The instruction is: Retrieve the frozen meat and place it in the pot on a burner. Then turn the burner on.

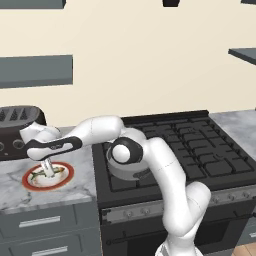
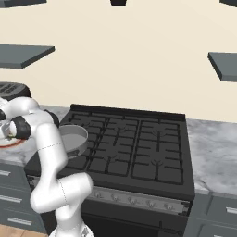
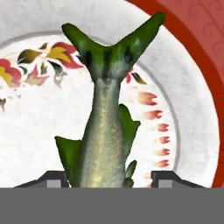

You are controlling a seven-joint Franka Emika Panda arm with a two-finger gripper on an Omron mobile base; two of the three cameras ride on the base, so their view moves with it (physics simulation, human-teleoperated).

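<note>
Jaws flank the fish (image 3: 105,131), grip unclear | plate (image 1: 64,177) beneath on marble surface (image 1: 15,192) | toaster (image 1: 17,125) behind | pot (image 2: 74,137) on cooktop (image 2: 139,143) beside.

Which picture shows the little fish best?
The hand view: the fish fills the middle, forked tail up, over the plate. In the left base view it's a tiny shape on that plate under the pincer; the right base view hides it.
</note>
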